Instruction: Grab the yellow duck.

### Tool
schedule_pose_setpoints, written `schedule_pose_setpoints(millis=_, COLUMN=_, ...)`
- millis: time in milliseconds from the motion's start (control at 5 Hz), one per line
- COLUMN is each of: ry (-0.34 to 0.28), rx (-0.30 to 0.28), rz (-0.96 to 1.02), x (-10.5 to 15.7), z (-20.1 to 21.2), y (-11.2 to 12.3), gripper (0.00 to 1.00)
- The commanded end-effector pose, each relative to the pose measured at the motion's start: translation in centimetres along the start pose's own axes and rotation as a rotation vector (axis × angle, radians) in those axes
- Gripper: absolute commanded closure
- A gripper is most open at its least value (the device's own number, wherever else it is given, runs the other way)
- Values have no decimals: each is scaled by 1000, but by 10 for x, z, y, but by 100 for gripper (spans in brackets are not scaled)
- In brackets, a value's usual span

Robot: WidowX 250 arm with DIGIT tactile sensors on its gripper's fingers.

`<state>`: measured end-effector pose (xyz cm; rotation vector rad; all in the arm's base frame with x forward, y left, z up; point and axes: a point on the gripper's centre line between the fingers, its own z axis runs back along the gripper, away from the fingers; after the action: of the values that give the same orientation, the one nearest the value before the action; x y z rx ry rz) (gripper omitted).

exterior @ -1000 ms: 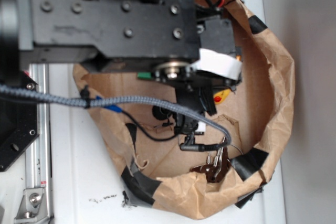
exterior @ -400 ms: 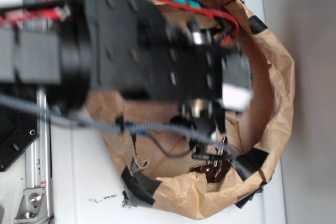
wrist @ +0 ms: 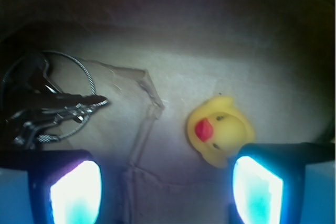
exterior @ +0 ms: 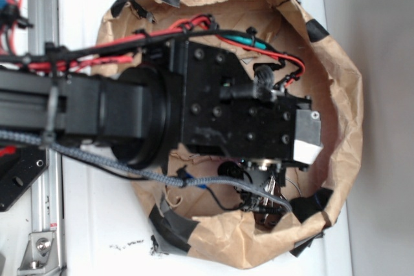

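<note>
A lab-style robot test bench: a white tabletop (exterior: 97, 224) with an aluminium rail (exterior: 44, 211) at its edge carries a taped brown paper bag (exterior: 336, 95) as a makeshift bin, with exposed red wiring (exterior: 97, 61).

the arm (exterior: 213, 114) hides the yellow duck (wrist: 220, 130) in the exterior view; the wrist view's edge cuts the fingers (wrist: 76, 190).

The yellow duck (wrist: 220, 131) is small and rounded, with an orange-red beak and dark eyes. In the wrist view it lies on brown paper, its face turned toward the camera and tilted to one side. It is not visible in the exterior view.
</note>
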<state>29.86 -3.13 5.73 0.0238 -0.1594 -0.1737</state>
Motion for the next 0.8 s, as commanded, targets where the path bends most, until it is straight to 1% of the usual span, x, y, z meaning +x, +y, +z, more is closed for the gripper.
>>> schedule_pose_setpoints(millis=0, ry=-81, rx=13, rz=-21, x=21, z=2, y=2, gripper=0)
schedule_pose_setpoints(millis=200, ry=-41, rx=12, rz=22, x=15, z=-15, y=15, gripper=0)
schedule_pose_setpoints(millis=400, ry=9, rx=54, rz=67, x=-6, z=-17, y=34, gripper=0)
schedule_pose_setpoints(millis=600, ry=6, rx=112, rz=107, x=-21, z=-6, y=49, gripper=0)
